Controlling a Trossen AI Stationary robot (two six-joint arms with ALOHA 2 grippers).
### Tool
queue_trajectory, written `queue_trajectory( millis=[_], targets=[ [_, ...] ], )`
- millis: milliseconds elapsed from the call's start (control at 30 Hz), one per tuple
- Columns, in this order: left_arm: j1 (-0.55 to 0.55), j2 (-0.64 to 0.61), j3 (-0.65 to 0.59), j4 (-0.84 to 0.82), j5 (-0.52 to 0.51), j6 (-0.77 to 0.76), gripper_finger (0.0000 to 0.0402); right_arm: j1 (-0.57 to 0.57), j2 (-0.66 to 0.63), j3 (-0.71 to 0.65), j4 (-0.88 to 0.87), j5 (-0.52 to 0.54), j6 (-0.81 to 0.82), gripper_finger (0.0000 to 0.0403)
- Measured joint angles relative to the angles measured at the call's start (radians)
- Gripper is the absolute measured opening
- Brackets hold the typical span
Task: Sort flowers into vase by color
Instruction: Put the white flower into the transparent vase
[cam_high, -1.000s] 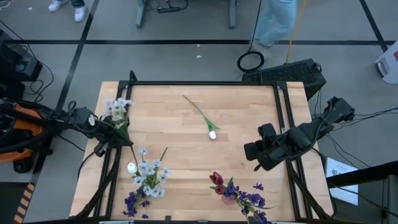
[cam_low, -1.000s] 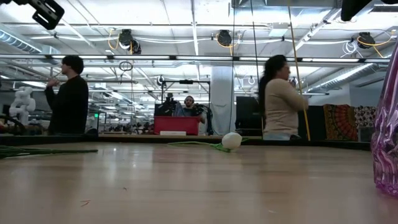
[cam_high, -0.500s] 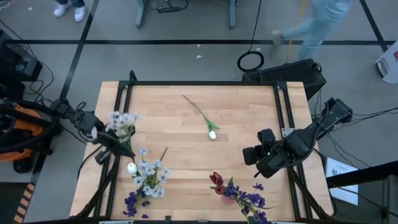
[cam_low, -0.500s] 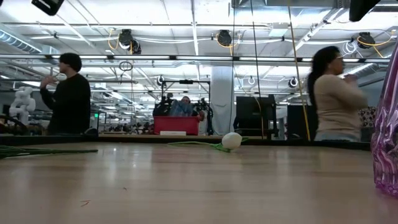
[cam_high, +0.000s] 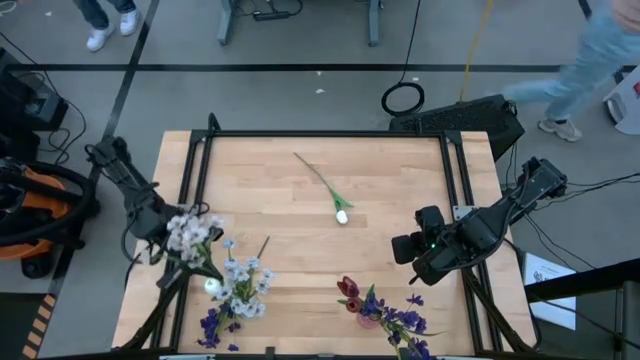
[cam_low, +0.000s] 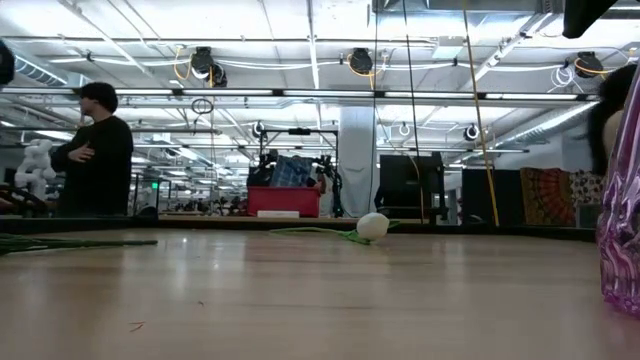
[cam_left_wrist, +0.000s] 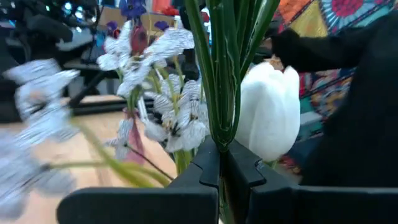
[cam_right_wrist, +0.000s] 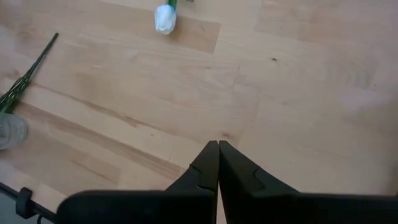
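Observation:
My left gripper (cam_high: 160, 228) is at the table's left edge, shut on a sprig of white blossoms (cam_high: 187, 232), just beside the left vase's bunch. That bunch holds white and pale-blue blossoms (cam_high: 240, 280), a white tulip (cam_high: 212, 288) and purple sprigs (cam_high: 214, 322). In the left wrist view the blossoms (cam_left_wrist: 165, 118) and a white tulip (cam_left_wrist: 270, 112) stand close behind the held stems. A second vase (cam_high: 368, 318) near the near edge holds dark red tulips (cam_high: 348, 290) and purple sprigs (cam_high: 400, 322). One white tulip (cam_high: 342, 215) lies flat on the table. My right gripper (cam_high: 403, 246) hovers shut over the table's right part. My left gripper pinches the sprig's green stems (cam_left_wrist: 221, 124) between its two shut fingers, lying across them. Several thin stems or leaves run through the hold. The sprig is lifted clear, and its white blossoms (cam_high: 187, 232) stand back over the gripper, away from the left vase's bunch.
The lying tulip's stem (cam_high: 312, 172) runs toward the far edge. The wooden table (cam_high: 400, 180) has a black frame along its edges. A purple vase wall (cam_low: 622, 220) stands at the low view's right. People move in the room beyond the far edge.
My left gripper has swung toward the table's near edge along the left side, carrying the white blossom sprig from near the far-left part to beside the left vase's bunch. My right gripper has shifted slightly toward the near edge. People have walked across the background.

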Motion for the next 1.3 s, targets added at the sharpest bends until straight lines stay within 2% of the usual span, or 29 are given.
queue_trajectory(
  millis=[167, 533, 900, 1033, 1300],
  targets=[
    [-0.077, 0.087, 0.000, 0.037, -0.135, 0.053, 0.0004, 0.000, 0.000, 0.000, 0.000, 0.003, 0.001, 0.0000],
    [-0.160, 0.199, 0.000, 0.043, -0.273, 0.053, 0.0004, 0.000, 0.000, 0.000, 0.001, 0.005, 0.001, 0.0000],
    [-0.201, 0.336, 0.000, 0.043, -0.357, 0.041, 0.0004, 0.000, 0.000, 0.000, 0.020, 0.059, 0.001, 0.0000],
    [-0.207, 0.379, 0.000, 0.039, -0.357, -0.039, 0.0008, 0.000, 0.000, 0.000, 0.026, 0.058, 0.000, 0.0000],
    [-0.213, 0.465, 0.000, 0.038, -0.355, -0.187, 0.0046, 0.000, 0.000, 0.000, 0.027, 0.058, -0.001, 0.0000]
  ],
)
